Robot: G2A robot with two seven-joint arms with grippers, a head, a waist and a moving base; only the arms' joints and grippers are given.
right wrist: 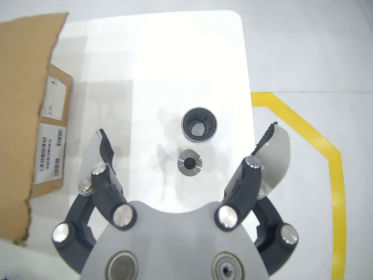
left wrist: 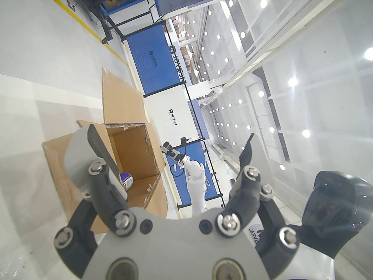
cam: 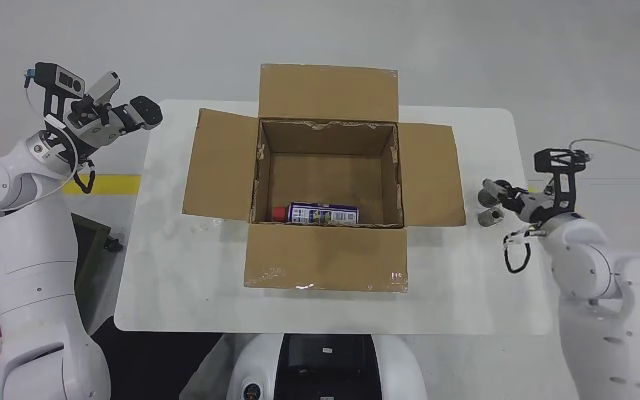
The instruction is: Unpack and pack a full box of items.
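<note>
While my left pincer [left wrist: 170, 131] and right pincer [right wrist: 188, 128] gape empty, the open box [cam: 325, 258] sits mid-worktop [cam: 455, 295]; two small metal sleeves [right wrist: 183, 163] stand right of it under my right pincer, and its near wall half-hides a can [cam: 322, 213].

Cardboard box [cam: 330, 270] opened, flaps spread, mid-counter [cam: 190, 290]. Blue red-capped can [cam: 322, 213] laid sideways inside. Dark sleeve [right wrist: 199, 125] and slotted collet [right wrist: 189, 162] stood upright near counter's right edge.
</note>
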